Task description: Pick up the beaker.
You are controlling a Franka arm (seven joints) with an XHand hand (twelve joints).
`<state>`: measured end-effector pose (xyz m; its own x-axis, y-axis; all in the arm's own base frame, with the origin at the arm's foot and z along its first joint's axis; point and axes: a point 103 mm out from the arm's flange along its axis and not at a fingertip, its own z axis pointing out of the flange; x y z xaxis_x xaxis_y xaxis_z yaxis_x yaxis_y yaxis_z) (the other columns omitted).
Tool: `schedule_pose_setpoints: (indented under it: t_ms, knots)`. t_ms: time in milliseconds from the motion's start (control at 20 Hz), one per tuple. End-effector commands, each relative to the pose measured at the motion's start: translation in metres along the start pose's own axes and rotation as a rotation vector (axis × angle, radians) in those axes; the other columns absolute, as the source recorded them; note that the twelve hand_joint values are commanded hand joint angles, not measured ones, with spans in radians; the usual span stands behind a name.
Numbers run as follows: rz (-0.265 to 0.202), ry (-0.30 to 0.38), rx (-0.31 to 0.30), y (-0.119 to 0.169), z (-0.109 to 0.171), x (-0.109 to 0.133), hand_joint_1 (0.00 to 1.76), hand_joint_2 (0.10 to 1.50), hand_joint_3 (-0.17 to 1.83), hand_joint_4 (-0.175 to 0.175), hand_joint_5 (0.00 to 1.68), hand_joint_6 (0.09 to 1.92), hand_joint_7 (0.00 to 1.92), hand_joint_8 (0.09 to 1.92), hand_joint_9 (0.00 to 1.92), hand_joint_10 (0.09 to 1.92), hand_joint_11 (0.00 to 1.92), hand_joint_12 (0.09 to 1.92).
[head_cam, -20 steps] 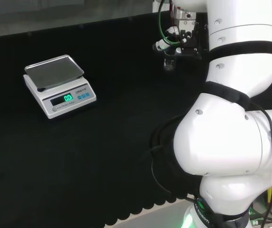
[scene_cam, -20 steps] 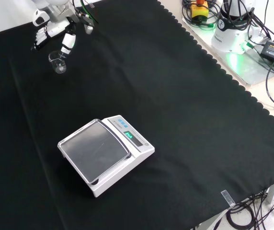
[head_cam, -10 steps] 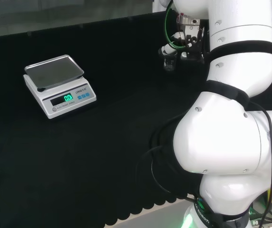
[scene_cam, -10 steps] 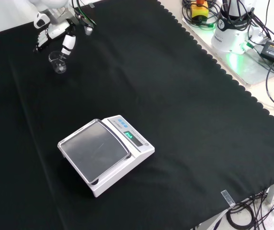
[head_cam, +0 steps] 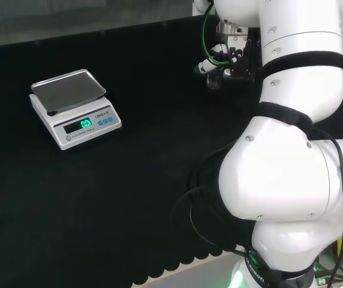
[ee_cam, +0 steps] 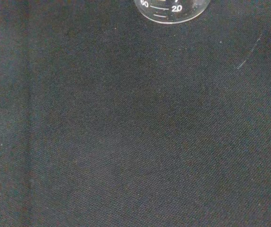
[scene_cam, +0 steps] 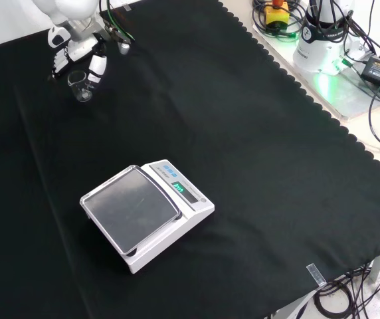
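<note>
One small clear beaker (scene_cam: pixel 80 86) stands upright on the black cloth (scene_cam: pixel 243 133), near the cloth's far left corner as the front view shows it. In the head view the same beaker (head_cam: pixel 214 80) sits close to the cloth's far edge, just left of the arm's (head_cam: pixel 291 120) big white links. Its base rests on the cloth; in the wrist view the rounded bottom of the beaker (ee_cam: pixel 171 10) lies against the dark weave, with white graduation marks on the glass.

The hand (scene_cam: pixel 77 50) comes down around the beaker from above. In the front view one set of fingers (scene_cam: pixel 60 60) hangs at the beaker's left and another finger (scene_cam: pixel 97 66) at its right, so the glass sits between them. The fingers look fairly straight and spread on either side, just beside the rim; whether any of them touches the glass cannot be told. In the head view the hand (head_cam: pixel 210 65) sits just above the beaker.

Well apart from the beaker, a white scale (scene_cam: pixel 147 216) with a grey pan sits toward the middle of the cloth in the front view. In the head view, the scale (head_cam: pixel 74 108) lies near the cloth's left edge, its green display lit.
</note>
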<state>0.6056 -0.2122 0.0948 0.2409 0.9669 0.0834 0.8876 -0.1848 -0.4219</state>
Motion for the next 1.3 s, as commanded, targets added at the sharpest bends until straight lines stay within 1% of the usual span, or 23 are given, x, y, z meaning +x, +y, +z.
schedule_pose_setpoints:
  t_ms: [50, 200, 300, 350, 500, 550, 600, 700, 750, 850, 900, 950, 1000, 1050, 1100, 1200, 1250, 1300]
  knots:
    - [0.010, -0.010, -0.006, -0.001, 0.002, -0.001, 0.30, 0.97, 0.18, -0.064, 0.18, 0.09, 0.00, 0.64, 0.03, 0.85, 0.02, 1.54]
    - [0.037, -0.024, -0.021, -0.001, 0.001, -0.004, 0.35, 0.97, 0.18, -0.066, 0.19, 0.09, 0.02, 0.77, 0.21, 0.89, 0.15, 1.51]
    - [0.053, -0.052, -0.039, -0.001, 0.000, -0.005, 0.42, 0.97, 0.18, -0.072, 0.23, 0.09, 0.10, 0.84, 0.38, 0.87, 0.30, 1.46]
    - [0.057, -0.064, -0.044, -0.001, -0.001, -0.005, 0.46, 0.97, 0.18, -0.076, 0.27, 0.09, 0.14, 0.86, 0.47, 0.85, 0.37, 1.43]
    - [0.071, -0.102, -0.078, 0.001, -0.001, -0.003, 0.59, 0.98, 0.21, -0.091, 0.41, 0.09, 0.40, 0.89, 0.81, 0.75, 0.63, 1.33]
    - [0.075, -0.113, -0.097, 0.001, -0.001, -0.002, 0.63, 0.98, 0.22, -0.096, 0.49, 0.14, 0.49, 0.89, 0.91, 0.71, 0.72, 1.30]
    - [0.082, -0.119, -0.120, 0.001, -0.002, -0.001, 0.66, 0.98, 0.24, -0.099, 0.55, 0.22, 0.58, 0.88, 1.00, 0.67, 0.79, 1.27]
    - [0.090, -0.139, -0.159, 0.000, -0.002, 0.000, 0.73, 0.97, 0.29, -0.111, 0.68, 0.45, 0.75, 0.87, 1.18, 0.59, 0.95, 1.18]
    - [0.095, -0.148, -0.175, 0.001, -0.002, 0.001, 0.76, 0.97, 0.31, -0.118, 0.73, 0.53, 0.82, 0.87, 1.25, 0.56, 1.03, 1.13]
    - [0.106, -0.163, -0.207, 0.000, -0.002, 0.001, 0.82, 0.96, 0.35, -0.145, 0.87, 0.62, 0.99, 0.86, 1.41, 0.50, 1.19, 1.02]
    - [0.110, -0.169, -0.223, 0.000, -0.002, 0.001, 0.90, 0.99, 0.29, -0.074, 0.91, 0.78, 1.06, 0.85, 1.47, 0.48, 1.26, 0.97]
    - [0.115, -0.175, -0.240, 0.000, -0.003, 0.002, 0.97, 1.03, 0.21, -0.018, 0.93, 0.90, 1.13, 0.84, 1.53, 0.45, 1.32, 0.93]
    - [0.116, -0.180, -0.259, -0.002, -0.004, 0.002, 1.02, 1.06, 0.14, 0.005, 0.96, 0.96, 1.19, 0.82, 1.59, 0.43, 1.36, 0.89]
    - [0.113, -0.185, -0.275, -0.004, -0.006, 0.003, 1.05, 1.07, 0.10, 0.002, 0.98, 0.97, 1.25, 0.80, 1.63, 0.40, 1.41, 0.86]
    - [0.106, -0.193, -0.295, -0.008, -0.012, 0.005, 1.08, 1.07, 0.07, -0.016, 1.01, 0.96, 1.29, 0.78, 1.67, 0.38, 1.45, 0.83]
    - [0.078, -0.212, -0.333, -0.022, -0.033, 0.011, 1.11, 1.06, 0.05, -0.055, 1.05, 0.92, 1.36, 0.74, 1.72, 0.33, 1.50, 0.78]
    - [0.060, -0.222, -0.349, -0.032, -0.047, 0.016, 1.13, 1.05, 0.06, -0.077, 1.07, 0.89, 1.41, 0.72, 1.75, 0.30, 1.53, 0.76]
    - [0.032, -0.228, -0.368, -0.044, -0.062, 0.020, 1.14, 1.04, 0.06, -0.095, 1.08, 0.86, 1.45, 0.69, 1.78, 0.28, 1.55, 0.74]
